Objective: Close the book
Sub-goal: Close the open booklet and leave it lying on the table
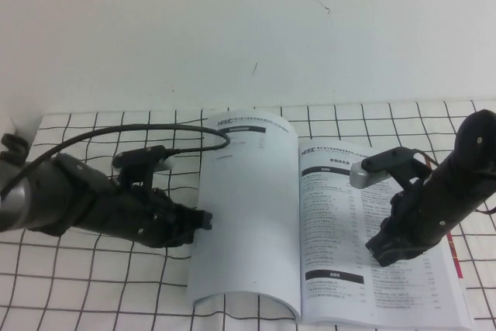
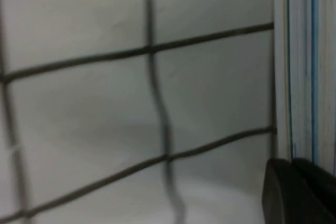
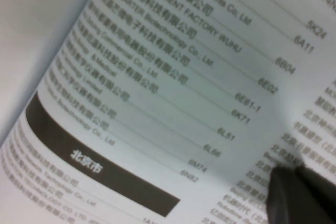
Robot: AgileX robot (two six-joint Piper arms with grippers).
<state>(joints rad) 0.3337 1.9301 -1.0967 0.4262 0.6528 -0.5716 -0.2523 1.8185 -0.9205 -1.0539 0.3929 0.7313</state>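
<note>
Grid cloth — white, black-lined — spreads beneath left gripper and right gripper; bare wall beyond.

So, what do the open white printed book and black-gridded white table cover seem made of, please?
White printed book: thin matte paper, pages curling up by the left gripper; right gripper rests on the right page. Black-gridded table cover: probably cloth, its grid lines waver.

Book paper smooth (faint sheen); left gripper, right gripper matt black plastic.

Bright, even light; soft shadows — blurry wrist views
</note>
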